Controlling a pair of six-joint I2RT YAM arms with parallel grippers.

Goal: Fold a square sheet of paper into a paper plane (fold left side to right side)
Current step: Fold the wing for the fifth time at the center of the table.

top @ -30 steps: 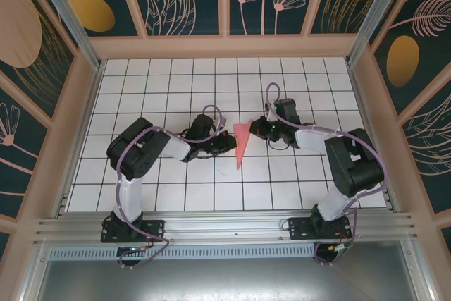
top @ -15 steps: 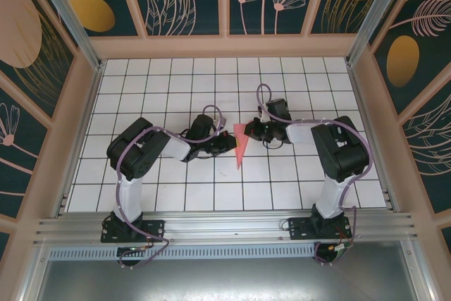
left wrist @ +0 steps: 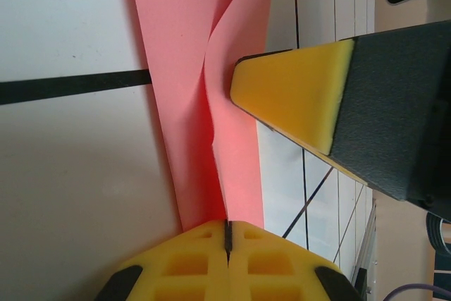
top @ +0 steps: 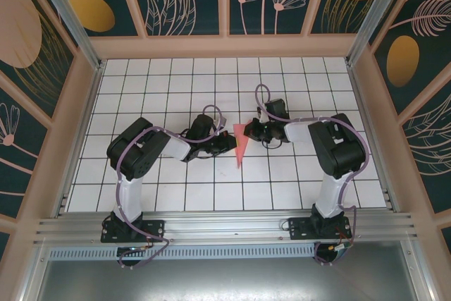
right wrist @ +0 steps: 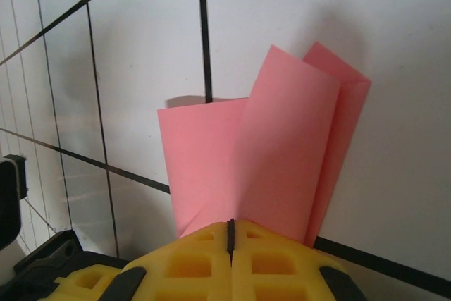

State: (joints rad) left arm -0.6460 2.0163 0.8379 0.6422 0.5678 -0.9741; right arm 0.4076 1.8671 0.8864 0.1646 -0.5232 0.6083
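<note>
The white table (top: 141, 195), ruled into square tiles by black lines, is the biggest thing in front of me. My black left arm (top: 134, 149) reaches in over the table's left half, and my black right arm (top: 338, 149) reaches in over its right half. Both bend toward the table's middle.

At that middle lies the paper plane (top: 241, 144), a narrow, creased dart of thin pink-red paper. Its wide end faces the table's far side and its point faces the near edge. My left wrist camera shows the paper (left wrist: 183, 68) with one flap lifted off the tiles along a crease. My right wrist camera shows its layers (right wrist: 282, 146) fanned out, overlapping on the white surface.

My left gripper (top: 229, 140) sits just left of the table's middle and is clenched on the plane's edge. Its yellow foam pads (left wrist: 204, 259) are pressed together with the paper running in between them. My right gripper (top: 251, 132) sits just right of the middle, pressing down on the paper near the wide end, pads (right wrist: 204, 262) closed with nothing between them.
</note>
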